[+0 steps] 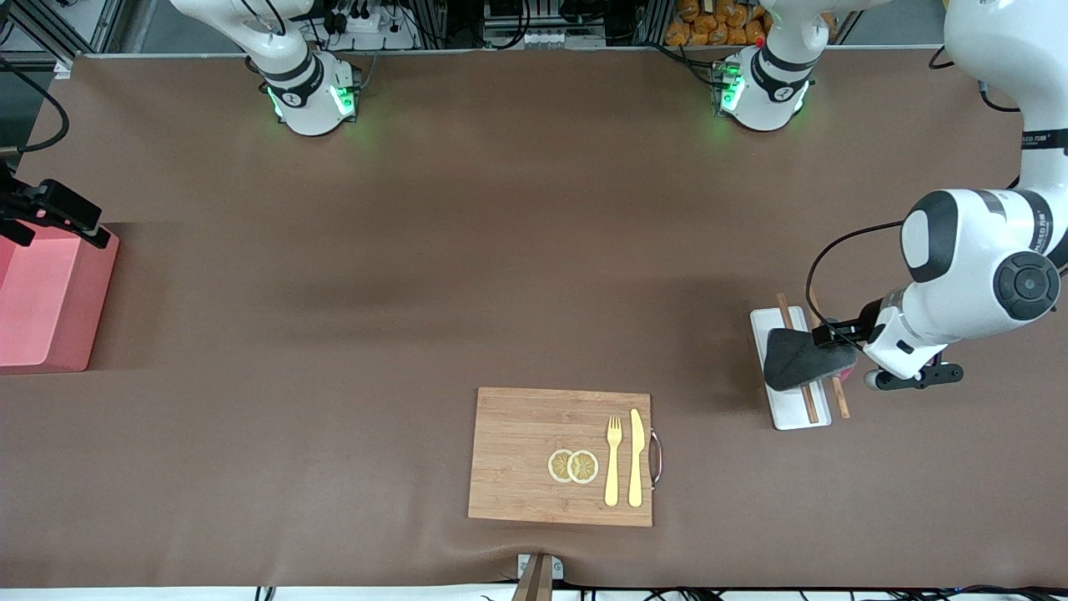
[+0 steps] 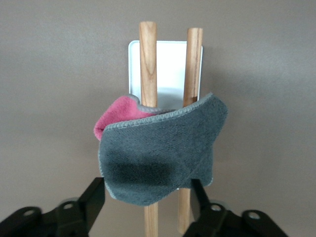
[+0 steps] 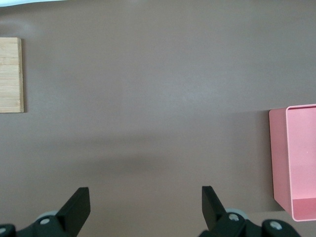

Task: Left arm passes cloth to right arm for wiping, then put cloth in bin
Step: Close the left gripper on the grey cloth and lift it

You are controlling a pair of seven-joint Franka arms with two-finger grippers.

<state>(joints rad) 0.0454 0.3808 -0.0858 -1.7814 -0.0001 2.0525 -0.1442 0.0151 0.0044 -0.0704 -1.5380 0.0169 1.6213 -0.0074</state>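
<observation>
At the left arm's end of the table, front view: the left gripper [image 1: 834, 346] reaches the cloth [image 1: 799, 359] on the white tray [image 1: 784, 406] — take a deep bite before lifting. Left wrist view: fingers [image 2: 97, 197] straddle the cloth, not yet pinching; 2 wooden sticks [image 2: 148, 64] lie beneath. Right wrist view: the right gripper [image 3: 144, 206] gapes wide, waiting, holding nothing, bin [image 3: 291, 163] nearby.

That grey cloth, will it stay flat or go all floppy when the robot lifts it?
Probably floppy: the cloth already drapes and folds over the two wooden sticks, its pink side curling out. It looks soft and fuzzy, so likely light and not slippery between the left gripper fingers. It shouldn't break.
</observation>
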